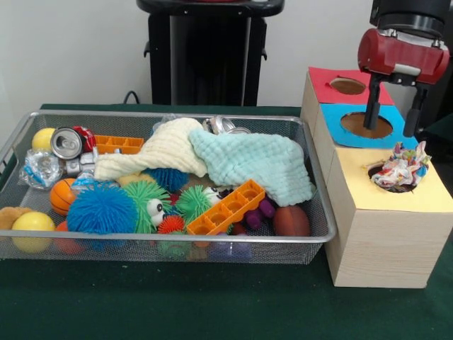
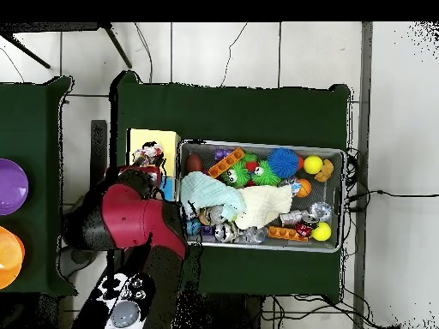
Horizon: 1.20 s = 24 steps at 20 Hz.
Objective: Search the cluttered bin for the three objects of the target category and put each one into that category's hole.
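- My gripper (image 1: 393, 119) hangs over the blue-topped part of the wooden box (image 1: 375, 241), its two dark fingers spread apart and holding nothing.
- One knotted cloth toy (image 1: 401, 168) sits in the round hole of the yellow section, just beside my fingertips; its frayed ends of white, red, blue and yellow stick up above the rim, so I judge it lodged, not fully dropped.
- From overhead the same toy (image 2: 147, 155) shows at the box's edge, beside my red arm.
- I see no other cloth toy in the wire mesh bin (image 1: 42, 117); any still there probably lie hidden under the cream towel (image 1: 159, 152) and the mint-green waffle cloth (image 1: 258, 161).
- Such a toy should be light, soft and springy, not fragile or slippery; I would pinch it across the thick knot, since loose tails would slip out.
- Around the towels lie spiky rubber balls in blue (image 1: 101, 210) and green (image 1: 141, 198), an orange plastic tray with square cells (image 1: 226, 207), a crushed can (image 1: 66, 142) and smooth yellow balls (image 1: 32, 228).
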Motion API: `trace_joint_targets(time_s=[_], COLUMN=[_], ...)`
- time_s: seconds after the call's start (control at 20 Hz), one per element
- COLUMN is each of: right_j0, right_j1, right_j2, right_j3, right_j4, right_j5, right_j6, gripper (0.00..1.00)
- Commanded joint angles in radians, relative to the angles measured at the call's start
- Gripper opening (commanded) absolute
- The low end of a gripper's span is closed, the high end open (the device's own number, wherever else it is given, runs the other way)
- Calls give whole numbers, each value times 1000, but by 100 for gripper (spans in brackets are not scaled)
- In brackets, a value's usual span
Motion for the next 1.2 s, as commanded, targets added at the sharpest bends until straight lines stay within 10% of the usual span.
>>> trace_joint_targets(time_s=[0.05,1.05,1.1,1.2], right_j0=[-26,-117,-116,-124], right_j1=[40,-13,-13,-16], right_j2=[23,137,139,153], right_j3=[-36,22,22,26], right_j4=[39,7,9,13], right_j5=[55,23,23,24], right_j6=[175,139,144,147], gripper=[100,100,0,0])
